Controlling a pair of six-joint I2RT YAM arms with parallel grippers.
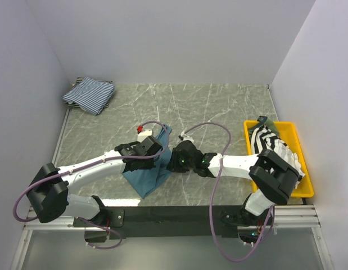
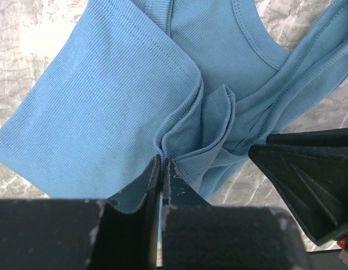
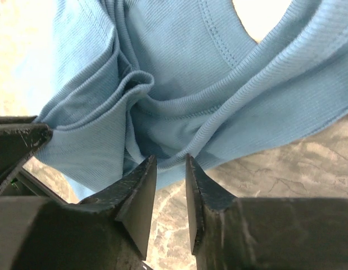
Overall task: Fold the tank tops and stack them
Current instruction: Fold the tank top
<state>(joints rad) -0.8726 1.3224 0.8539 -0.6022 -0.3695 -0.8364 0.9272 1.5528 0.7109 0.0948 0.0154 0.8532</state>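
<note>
Folding plain teal-blue ribbed cloth tank top (image 2: 106, 101), mid grey marble table (image 1: 218, 107). left gripper (image 2: 162, 162) clamped on bunched hem; right gripper (image 3: 171, 160) parted at edge, likely needs firm pinch next.

Teal tank top (image 1: 145, 183) largely hidden overhead, edges cropped in wrist views; olive top (image 1: 257, 125) mostly under striped top (image 1: 273, 142).

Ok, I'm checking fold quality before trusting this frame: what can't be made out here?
- Top view: the left arm and right arm cover the middle of the teal tank top, hiding the cloth under the left hand and right hand there.
- Top view: the right arm covers part of the black-and-white striped top and yellow tray; the olive top barely shows.
- Wrist views: the teal tank top runs off the frame edges; its outline is unseen.
</note>
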